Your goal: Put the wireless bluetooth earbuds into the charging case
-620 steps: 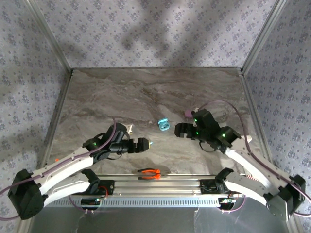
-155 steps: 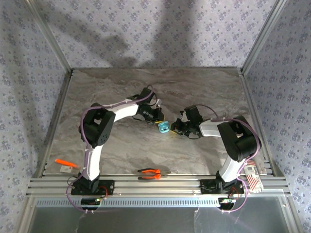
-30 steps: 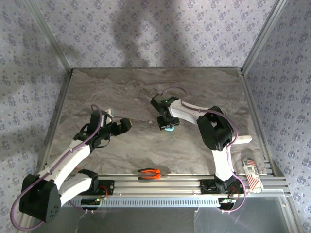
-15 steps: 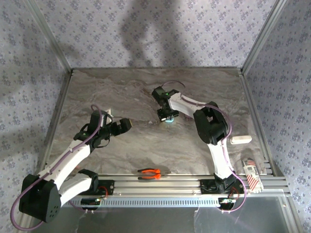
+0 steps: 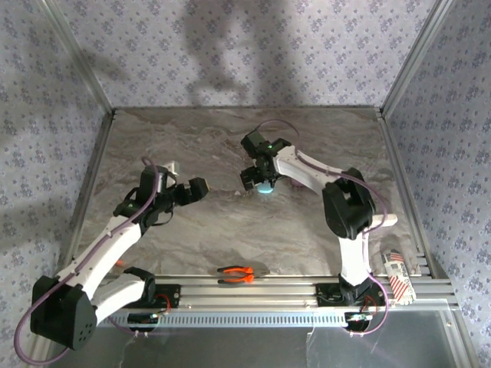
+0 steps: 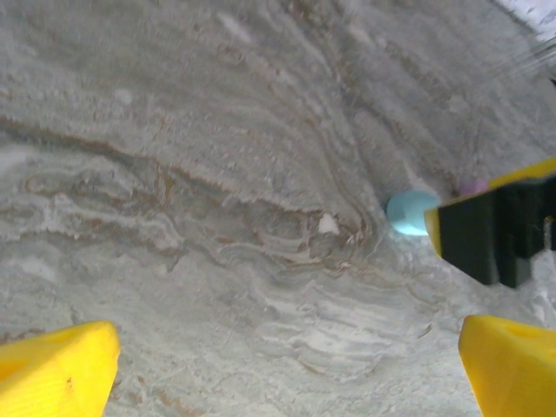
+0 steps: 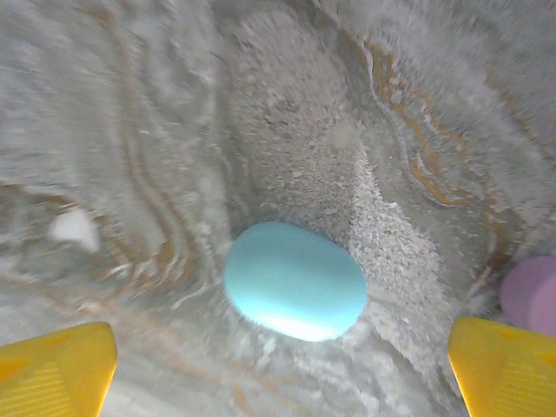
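Note:
A teal oval charging case [image 7: 295, 280] lies shut on the marble table, free of any finger. My right gripper [image 7: 280, 365] hovers just above it, open, its yellow fingertips [image 7: 56, 360] spread wide to either side. In the top view the right gripper [image 5: 257, 180] stands over the case [image 5: 265, 187] at mid table. A pinkish-purple case [image 7: 532, 294] lies just to the right. My left gripper [image 5: 196, 189] is open over bare marble to the left, and its camera sees the teal case [image 6: 411, 211] in the distance. The earbuds are out of view.
Orange-handled pliers [image 5: 236, 273] lie near the front rail. A white bar [image 5: 381, 221] and a small patterned packet [image 5: 395, 268] sit at the right front. A small white item [image 5: 170, 166] lies beside the left arm. Metal frame posts edge the table.
My right gripper has moved across and come down over the teal case, its jaws open. The left arm has moved aside and risen a little.

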You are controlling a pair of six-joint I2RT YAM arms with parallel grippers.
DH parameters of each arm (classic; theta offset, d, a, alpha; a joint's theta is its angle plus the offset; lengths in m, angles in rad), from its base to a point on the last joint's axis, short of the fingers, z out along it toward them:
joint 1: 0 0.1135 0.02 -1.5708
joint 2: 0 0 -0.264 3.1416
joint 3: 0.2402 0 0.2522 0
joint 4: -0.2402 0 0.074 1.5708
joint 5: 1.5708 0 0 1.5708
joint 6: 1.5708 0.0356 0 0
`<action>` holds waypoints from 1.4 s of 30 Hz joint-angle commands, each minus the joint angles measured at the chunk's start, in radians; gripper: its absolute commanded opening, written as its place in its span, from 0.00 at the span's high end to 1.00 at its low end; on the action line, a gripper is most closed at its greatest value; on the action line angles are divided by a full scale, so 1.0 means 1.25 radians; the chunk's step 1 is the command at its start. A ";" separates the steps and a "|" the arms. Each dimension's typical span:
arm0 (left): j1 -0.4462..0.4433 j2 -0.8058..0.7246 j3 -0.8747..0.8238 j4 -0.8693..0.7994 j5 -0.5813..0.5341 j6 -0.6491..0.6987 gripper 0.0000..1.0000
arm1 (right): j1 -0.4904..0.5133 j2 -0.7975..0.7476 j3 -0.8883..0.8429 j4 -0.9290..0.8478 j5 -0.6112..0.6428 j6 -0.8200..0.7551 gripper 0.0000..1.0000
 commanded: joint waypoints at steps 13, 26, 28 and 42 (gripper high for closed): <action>0.004 -0.401 -0.038 -0.071 -0.144 0.069 0.00 | 0.106 -0.541 -0.415 0.211 0.095 0.050 0.00; 0.067 -0.143 -0.003 -0.157 -0.241 0.016 0.00 | -0.074 -0.679 -0.579 0.324 0.002 0.069 0.00; 0.110 -0.054 0.013 -0.116 -0.191 0.026 0.00 | -0.139 -0.654 -0.572 0.332 -0.027 0.067 0.00; 0.324 0.126 -0.062 0.154 -0.249 0.183 0.00 | -0.529 -0.689 -0.779 0.588 -0.045 0.040 0.00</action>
